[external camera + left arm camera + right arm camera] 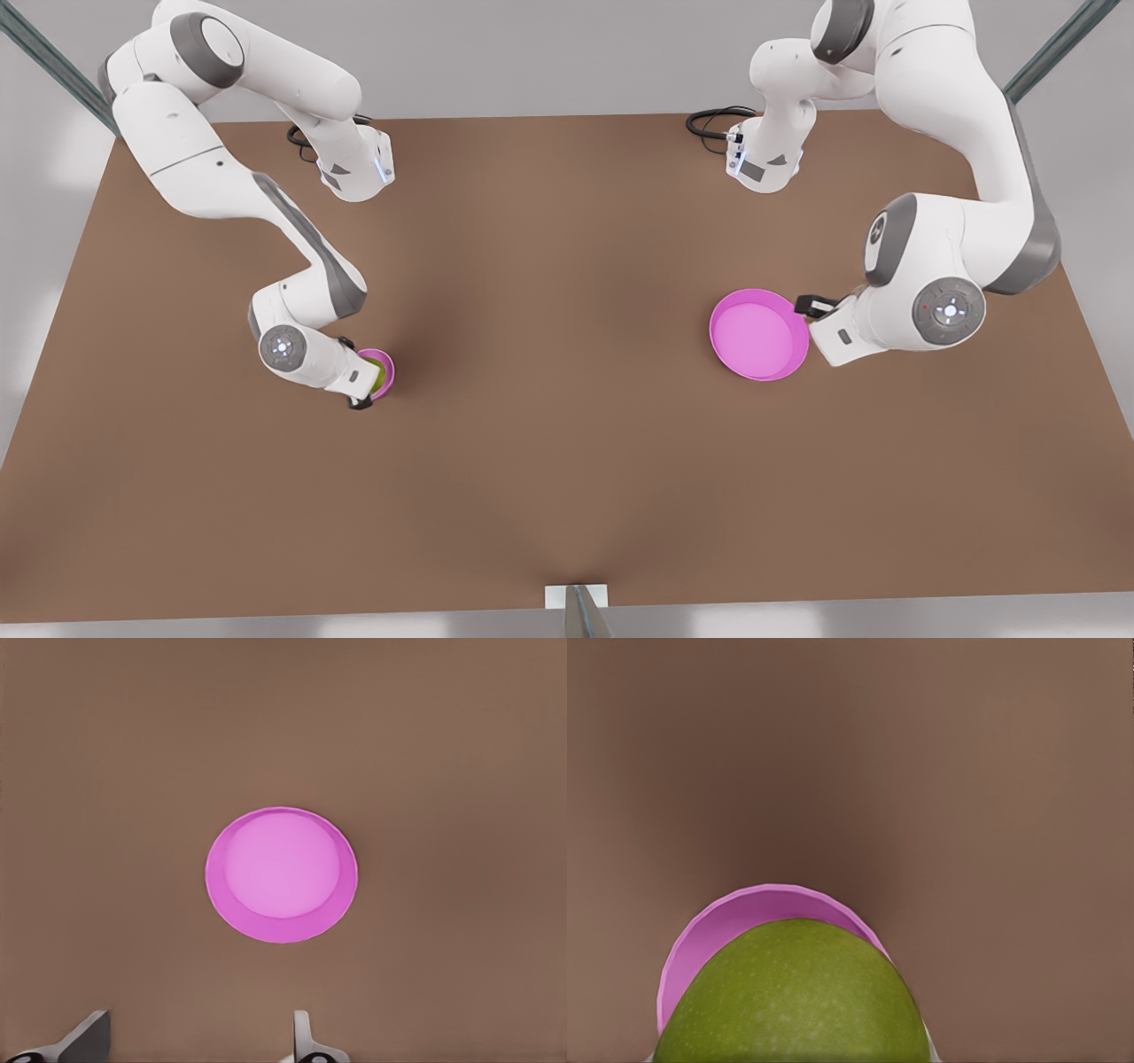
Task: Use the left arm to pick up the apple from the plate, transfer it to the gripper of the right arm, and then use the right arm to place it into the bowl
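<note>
In the front view, the right arm [266, 208] reaches from the far edge of the brown table [549, 478] down toward the front view's left, elbow bent and wrist turned low, so that the right gripper [365, 383] sits right over the bowl [384, 370]. The apple [381, 376] shows as a sliver of green at the gripper's tip, inside the bowl's outline; its round form offers no long axis, and no stem end can be made out. Whether the fingers grip it cannot be told here. The left arm [966, 221] folds down on the front view's right, forearm level, with the left gripper [811, 307] just beside the rim of the plate [758, 334], which lies flat with a bare pink floor. In the left wrist view, 2 fingers [84, 1038] of the left gripper stand well apart with nothing between them, and the plate [282, 875] lies ahead of them on the table [461, 753], well apart from the tips. In the right wrist view, the apple [793, 997] bulges up close against the camera, its speckled green skin turned outward, and the bowl [735, 921] curves directly behind it, its rim peeking around the fruit on the table [966, 771]; the gripper's own fingers cannot be judged.
</note>
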